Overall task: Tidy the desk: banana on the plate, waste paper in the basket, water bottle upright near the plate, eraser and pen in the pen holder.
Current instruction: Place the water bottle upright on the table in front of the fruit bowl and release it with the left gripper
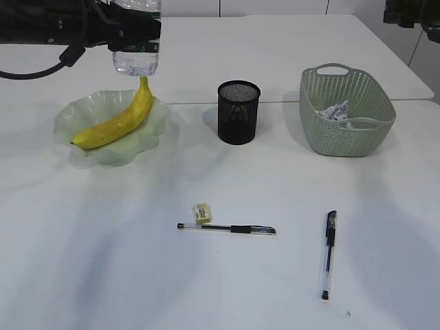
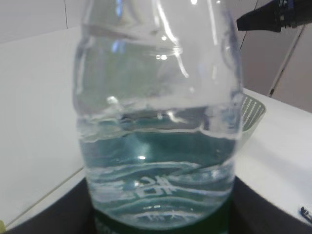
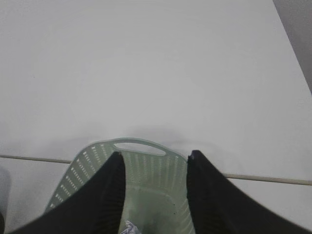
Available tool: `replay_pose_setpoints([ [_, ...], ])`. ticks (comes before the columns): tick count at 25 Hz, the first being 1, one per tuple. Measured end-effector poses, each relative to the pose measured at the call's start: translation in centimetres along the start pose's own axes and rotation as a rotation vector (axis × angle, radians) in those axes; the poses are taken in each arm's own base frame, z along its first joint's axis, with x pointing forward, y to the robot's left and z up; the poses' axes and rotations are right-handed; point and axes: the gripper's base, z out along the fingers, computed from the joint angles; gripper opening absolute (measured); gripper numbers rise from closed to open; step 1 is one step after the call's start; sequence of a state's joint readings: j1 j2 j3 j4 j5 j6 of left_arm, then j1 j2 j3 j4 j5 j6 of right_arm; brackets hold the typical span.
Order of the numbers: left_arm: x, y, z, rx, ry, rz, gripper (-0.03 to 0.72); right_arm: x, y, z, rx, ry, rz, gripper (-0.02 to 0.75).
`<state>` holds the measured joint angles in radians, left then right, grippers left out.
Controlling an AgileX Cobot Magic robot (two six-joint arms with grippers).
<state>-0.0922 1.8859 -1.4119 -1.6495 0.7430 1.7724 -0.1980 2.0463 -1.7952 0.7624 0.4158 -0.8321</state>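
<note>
My left gripper (image 1: 132,31) is shut on the clear water bottle (image 1: 135,58), which is upright with its base in the air above the plate, well clear of the table. In the left wrist view the bottle (image 2: 156,122) fills the frame. The banana (image 1: 117,122) lies on the pale green plate (image 1: 66,117). Waste paper (image 1: 337,111) sits in the green basket (image 1: 347,134). My right gripper (image 3: 155,157) hangs open and empty over the basket (image 3: 139,145). The eraser (image 1: 201,212), a black pen (image 1: 227,228) and a blue pen (image 1: 328,253) lie on the near table. The black mesh pen holder (image 1: 238,113) stands mid-table.
The right arm (image 1: 412,12) shows only at the top right corner. A seam between two tabletops runs behind the plate, holder and basket. The eraser touches or nearly touches the black pen.
</note>
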Motion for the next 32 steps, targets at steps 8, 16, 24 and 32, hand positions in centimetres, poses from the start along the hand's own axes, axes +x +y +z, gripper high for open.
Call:
replay_pose_setpoints([
  [8,0.5,0.9,-0.1,-0.091,0.062,0.120,0.358,0.0,0.0,0.0,0.001,-0.001,-0.001,0.316],
  [16,0.8,2.8,-0.5,-0.291,0.104,0.125,0.358,0.0,0.0,0.0,0.001,-0.002,0.000,0.316],
  [24,0.7,2.6,-0.5,-0.277,0.098,0.122,0.358,-0.1,0.1,0.0,-0.009,-0.012,0.032,0.316],
  [32,0.6,2.2,-0.4,-0.222,0.082,0.115,0.358,-0.6,0.4,0.0,-0.050,-0.057,0.170,0.316],
])
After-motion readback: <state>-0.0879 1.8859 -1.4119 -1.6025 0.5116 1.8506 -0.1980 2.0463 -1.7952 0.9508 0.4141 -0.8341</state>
